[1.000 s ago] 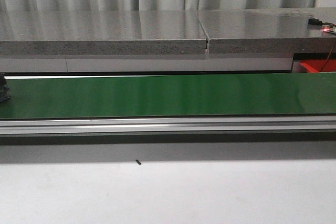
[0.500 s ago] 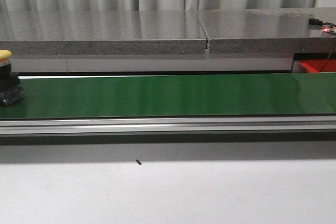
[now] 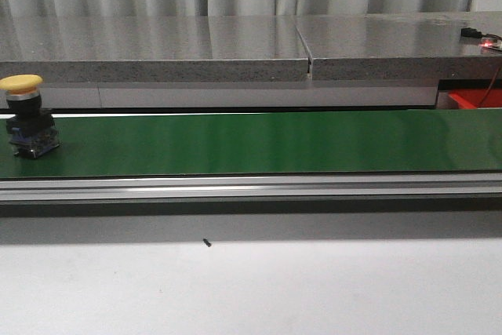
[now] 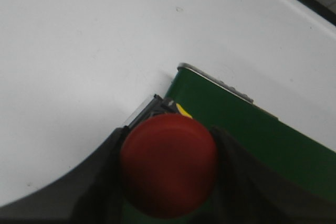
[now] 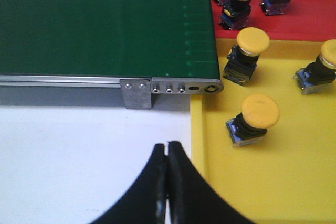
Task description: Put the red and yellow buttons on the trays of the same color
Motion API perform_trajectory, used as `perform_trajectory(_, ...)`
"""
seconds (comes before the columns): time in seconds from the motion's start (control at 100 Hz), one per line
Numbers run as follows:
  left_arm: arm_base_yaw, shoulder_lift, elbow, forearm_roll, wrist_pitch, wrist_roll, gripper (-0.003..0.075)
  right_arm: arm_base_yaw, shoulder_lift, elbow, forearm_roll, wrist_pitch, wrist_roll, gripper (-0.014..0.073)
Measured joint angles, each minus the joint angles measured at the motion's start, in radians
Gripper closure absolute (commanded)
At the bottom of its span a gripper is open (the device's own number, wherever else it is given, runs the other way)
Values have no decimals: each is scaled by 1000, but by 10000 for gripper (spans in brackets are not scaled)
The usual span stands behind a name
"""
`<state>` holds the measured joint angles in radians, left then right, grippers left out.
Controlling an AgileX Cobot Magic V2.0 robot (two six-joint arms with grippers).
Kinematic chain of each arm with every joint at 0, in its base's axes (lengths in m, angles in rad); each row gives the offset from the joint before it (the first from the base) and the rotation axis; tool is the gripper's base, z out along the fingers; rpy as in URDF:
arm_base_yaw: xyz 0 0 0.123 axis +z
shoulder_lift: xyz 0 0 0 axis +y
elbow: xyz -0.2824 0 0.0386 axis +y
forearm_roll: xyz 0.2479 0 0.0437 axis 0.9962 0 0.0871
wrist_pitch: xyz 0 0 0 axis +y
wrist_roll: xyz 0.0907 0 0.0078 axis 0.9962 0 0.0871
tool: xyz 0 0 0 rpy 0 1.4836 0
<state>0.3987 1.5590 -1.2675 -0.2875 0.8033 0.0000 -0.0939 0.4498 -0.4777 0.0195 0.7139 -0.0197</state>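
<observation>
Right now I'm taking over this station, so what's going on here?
Buttons are being sorted by colour off a green conveyor belt. A yellow button stands at the belt's left end. The left hand grips a red button above the belt's edge. The right hand is shut and empty beside the yellow tray, which holds three yellow buttons; the red tray holds red ones.

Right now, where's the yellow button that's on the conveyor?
In the front view the yellow button stands upright at the far left end of the green conveyor belt, in front of the grey stone ledge.
</observation>
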Motion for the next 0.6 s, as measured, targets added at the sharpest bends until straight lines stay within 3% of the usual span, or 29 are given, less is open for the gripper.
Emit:
perform_trajectory(0.36,-45,32,93,-8,-11,0,561,0,0,0,0,0,0,684)
perform_trajectory(0.46,-47,39,93,-11,-9,14,444,0,0,0,0,0,0,684)
perform_trajectory(0.6,-47,39,93,-16,-3,28,209,0,0,0,0,0,0,684)
